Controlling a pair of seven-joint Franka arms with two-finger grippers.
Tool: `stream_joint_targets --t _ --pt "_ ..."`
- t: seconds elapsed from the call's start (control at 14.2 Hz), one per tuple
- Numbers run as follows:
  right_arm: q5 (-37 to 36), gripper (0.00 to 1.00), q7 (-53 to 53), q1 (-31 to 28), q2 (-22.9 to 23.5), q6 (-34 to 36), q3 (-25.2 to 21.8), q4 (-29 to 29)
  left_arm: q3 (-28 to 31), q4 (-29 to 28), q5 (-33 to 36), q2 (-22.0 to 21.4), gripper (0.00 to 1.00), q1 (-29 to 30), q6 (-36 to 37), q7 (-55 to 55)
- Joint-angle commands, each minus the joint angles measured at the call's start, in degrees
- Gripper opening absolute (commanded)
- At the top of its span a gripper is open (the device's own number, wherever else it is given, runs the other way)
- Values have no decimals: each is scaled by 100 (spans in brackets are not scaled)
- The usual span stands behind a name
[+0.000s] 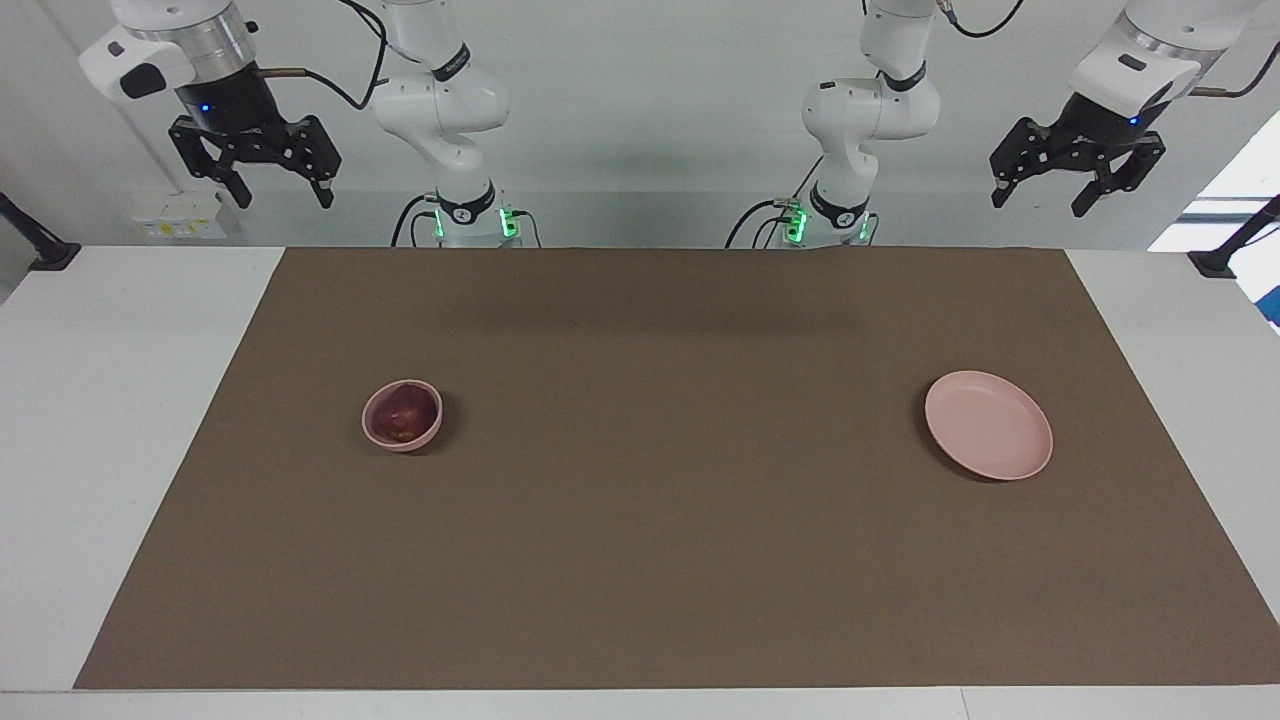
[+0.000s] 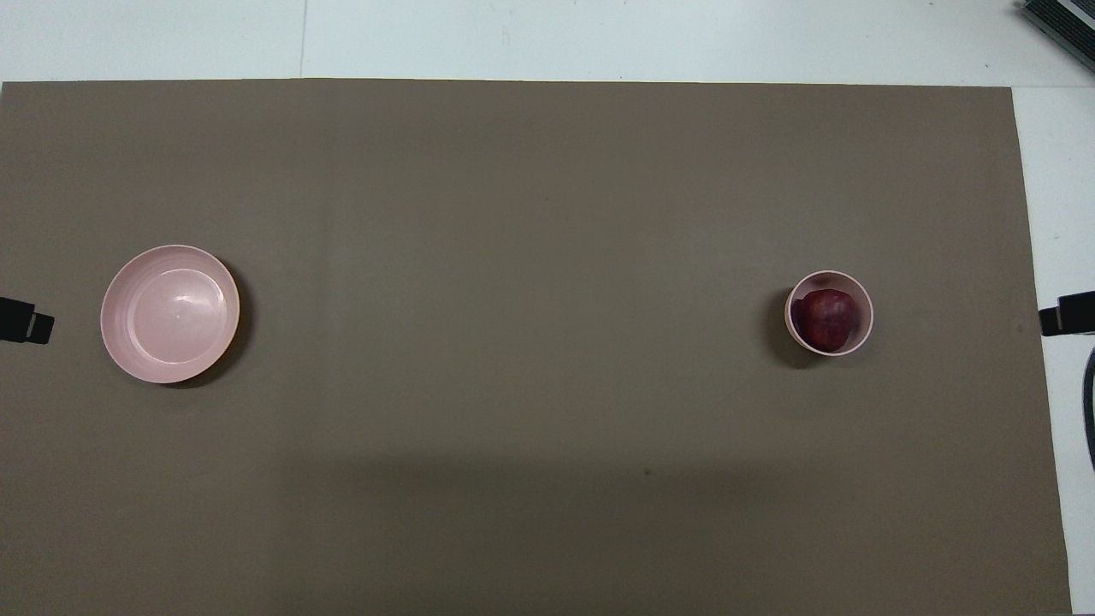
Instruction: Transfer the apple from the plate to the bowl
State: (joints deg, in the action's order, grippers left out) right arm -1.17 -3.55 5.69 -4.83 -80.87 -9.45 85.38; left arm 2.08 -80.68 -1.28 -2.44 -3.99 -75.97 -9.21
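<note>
The dark red apple (image 1: 403,413) (image 2: 825,318) lies inside the small deep pink bowl (image 1: 400,445) (image 2: 828,277), toward the right arm's end of the table. Toward the left arm's end, the wide pink plate (image 1: 988,425) (image 2: 169,313) has nothing on it. My right gripper (image 1: 282,192) hangs open and holds nothing, high in the air near its base and well clear of the bowl. My left gripper (image 1: 1040,200) waits open and holds nothing, high up by the table's edge at its own end.
A brown mat (image 1: 660,560) covers most of the white table (image 1: 110,400). Clamp mounts (image 1: 1215,262) sit at the table's corners nearest the robots. A dark device (image 2: 1061,19) shows at the corner farthest from them, at the right arm's end.
</note>
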Motion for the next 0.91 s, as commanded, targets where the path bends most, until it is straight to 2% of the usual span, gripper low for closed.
stream_joint_targets --t 0.0,0.84 --pt "-23 100 -111 -24 78 142 4 -171 38 -185 49 -152 100 -41 -58 51" --pt "-15 100 -85 -32 78 141 -5 -171 38 -202 49 -160 100 -41 -40 59"
